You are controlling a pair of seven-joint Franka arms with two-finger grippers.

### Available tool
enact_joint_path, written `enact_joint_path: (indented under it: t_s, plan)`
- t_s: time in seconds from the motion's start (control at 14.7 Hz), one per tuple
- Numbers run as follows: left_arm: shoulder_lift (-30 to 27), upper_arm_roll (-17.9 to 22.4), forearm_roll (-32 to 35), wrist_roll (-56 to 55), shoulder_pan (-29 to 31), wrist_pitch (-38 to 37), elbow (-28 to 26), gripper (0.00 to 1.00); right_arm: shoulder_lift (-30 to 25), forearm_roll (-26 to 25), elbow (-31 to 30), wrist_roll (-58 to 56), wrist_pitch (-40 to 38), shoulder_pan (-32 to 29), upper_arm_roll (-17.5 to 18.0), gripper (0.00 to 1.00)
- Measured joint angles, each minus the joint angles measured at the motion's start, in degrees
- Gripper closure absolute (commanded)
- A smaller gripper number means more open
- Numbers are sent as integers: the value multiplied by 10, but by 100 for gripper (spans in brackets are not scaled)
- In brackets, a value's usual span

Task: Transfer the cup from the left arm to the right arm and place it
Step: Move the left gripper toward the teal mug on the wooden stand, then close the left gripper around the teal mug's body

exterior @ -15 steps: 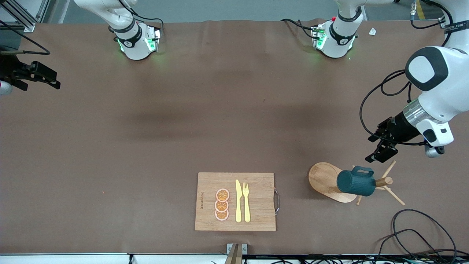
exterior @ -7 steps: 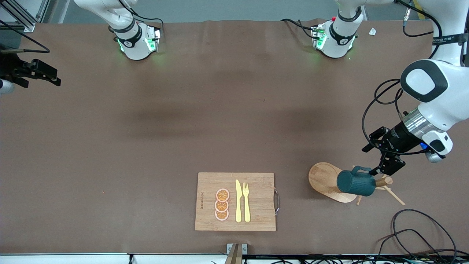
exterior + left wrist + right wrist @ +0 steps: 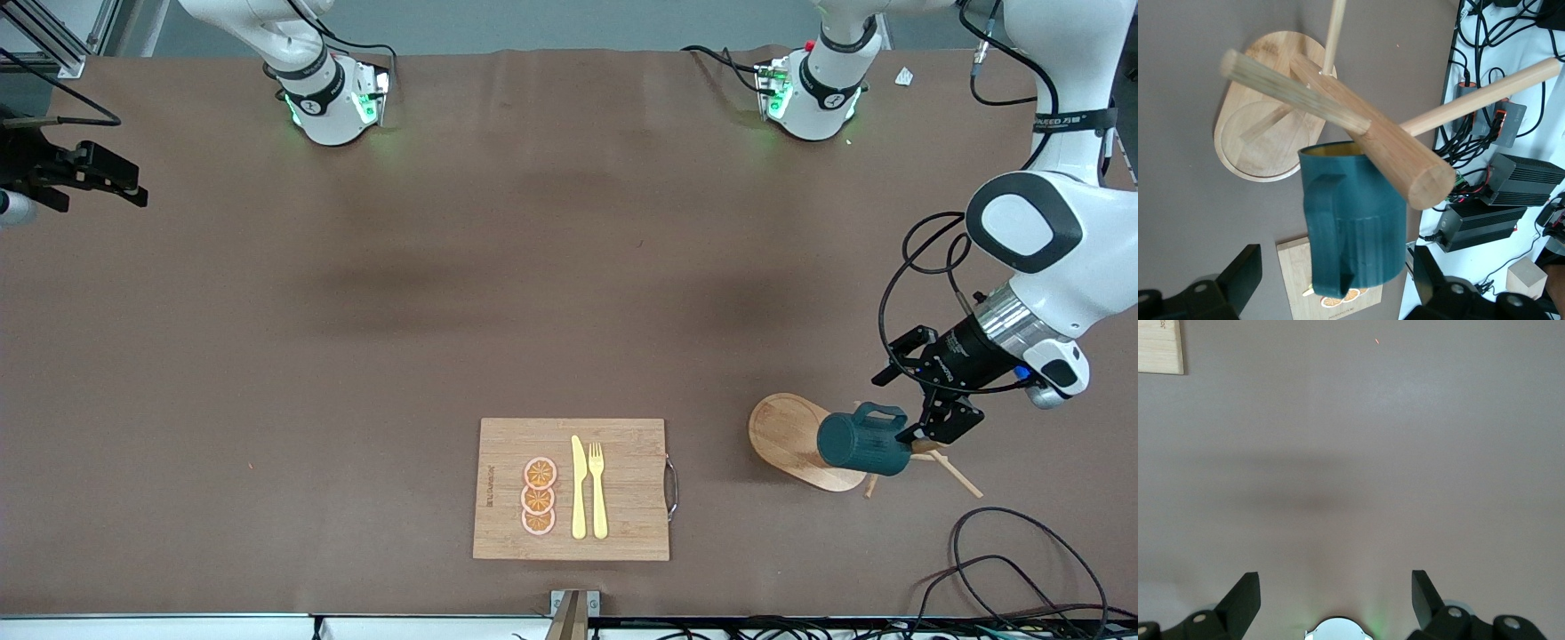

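Observation:
The cup point(image 3: 864, 442), a dark teal mug, hangs sideways on a peg of the wooden rack point(image 3: 782, 436), handle up, toward the left arm's end of the table. My left gripper point(image 3: 900, 404) is open just beside the cup's mouth end, over the rack's pegs. In the left wrist view the cup point(image 3: 1355, 220) fills the space between the two black fingers point(image 3: 1238, 273), with the rack's thick post passing across its mouth; I see no contact. My right gripper point(image 3: 133, 191) waits open over bare table at the right arm's end, and the right wrist view shows the gripper point(image 3: 1335, 597) holding nothing.
A bamboo cutting board point(image 3: 622, 524) with orange slices point(image 3: 539, 496), a yellow knife and a fork lies near the front edge. Loose black cables point(image 3: 1013, 569) lie near the rack. Thin rack pegs point(image 3: 960, 480) stick out sideways.
My left gripper has come down and turned toward the cup, ending close to its mouth end. The cup and the right arm have not moved.

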Motion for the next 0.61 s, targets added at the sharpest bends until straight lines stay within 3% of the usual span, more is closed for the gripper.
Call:
enact_joint_path:
  t_s: [0.61]
  plan:
    - [46,-3,-1,-1,-14,45,21,0,0,0,3,-1,1,0,0,0]
